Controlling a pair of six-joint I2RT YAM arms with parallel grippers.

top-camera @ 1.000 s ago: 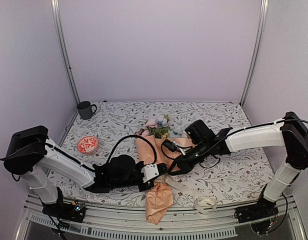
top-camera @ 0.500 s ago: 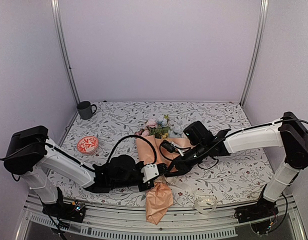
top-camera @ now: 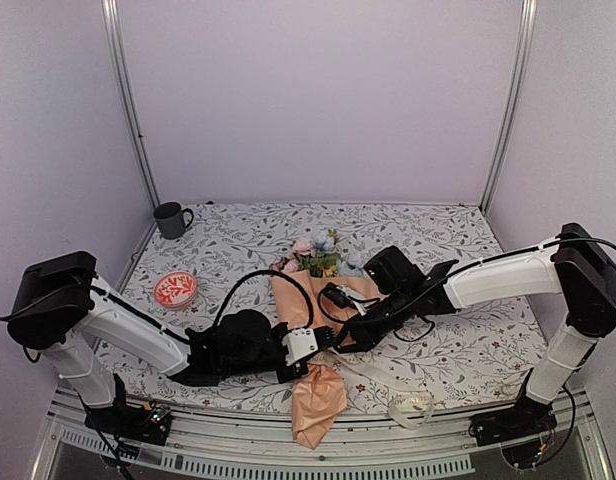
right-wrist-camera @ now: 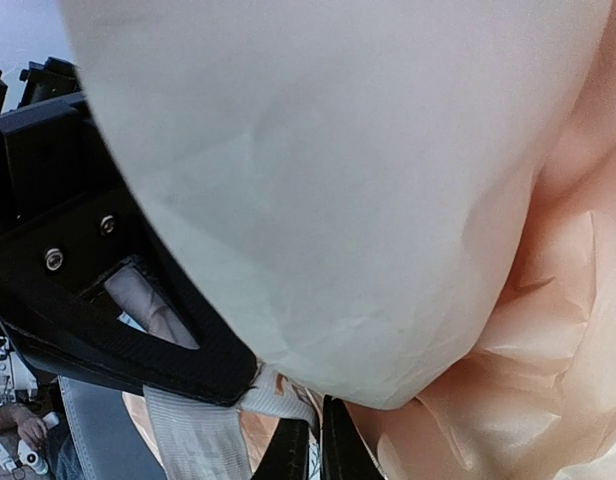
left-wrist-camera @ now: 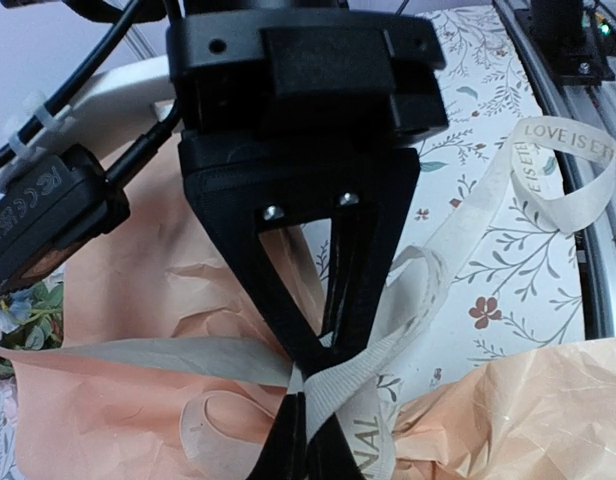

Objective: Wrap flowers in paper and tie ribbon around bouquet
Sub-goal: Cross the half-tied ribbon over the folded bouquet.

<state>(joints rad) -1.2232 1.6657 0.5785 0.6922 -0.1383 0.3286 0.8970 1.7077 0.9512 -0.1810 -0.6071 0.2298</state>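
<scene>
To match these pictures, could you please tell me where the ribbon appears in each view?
Top external: ribbon coiled near front edge, right of centre.
Left wrist: ribbon crosses lower centre, loops upper right.
Right wrist: ribbon, blurred, fills most of frame.
Shared landmark: peach paper.

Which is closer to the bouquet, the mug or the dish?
The red-and-white dish, lying just left of the bouquet. The dark mug stands farther back, in the rear-left corner.
</scene>
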